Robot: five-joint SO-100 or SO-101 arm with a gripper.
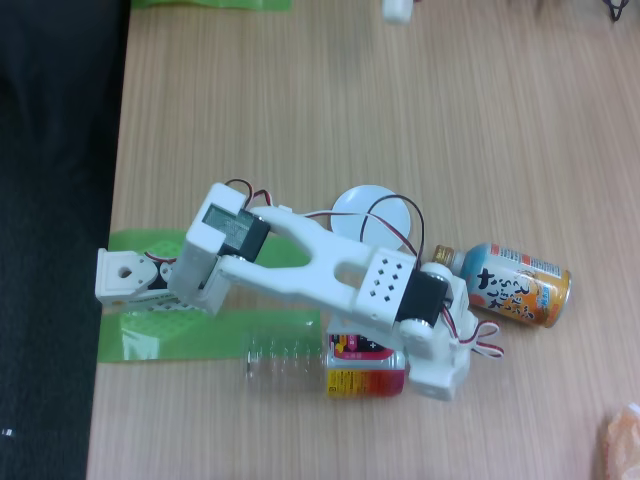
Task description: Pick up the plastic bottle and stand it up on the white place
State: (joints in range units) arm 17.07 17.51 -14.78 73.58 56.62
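Observation:
The plastic bottle [300, 362] lies on its side near the table's front edge, its clear ribbed body pointing left and its pink, red and yellow label [365, 372] to the right. Its cap end is hidden under the gripper [438, 375], which hangs down over that end at the tip of the white arm. The jaws are covered by the gripper's own body, so I cannot tell whether they are open or shut on the bottle. The white place [372, 208], a small round disc, lies behind the arm and is partly covered by it.
An orange-and-blue metal bottle-can [520, 285] lies on its side right of the gripper. Green tape strips [200, 335] sit around the arm's base [125, 278]. The table's left edge drops to black floor. A small white object [397, 10] is at the far edge.

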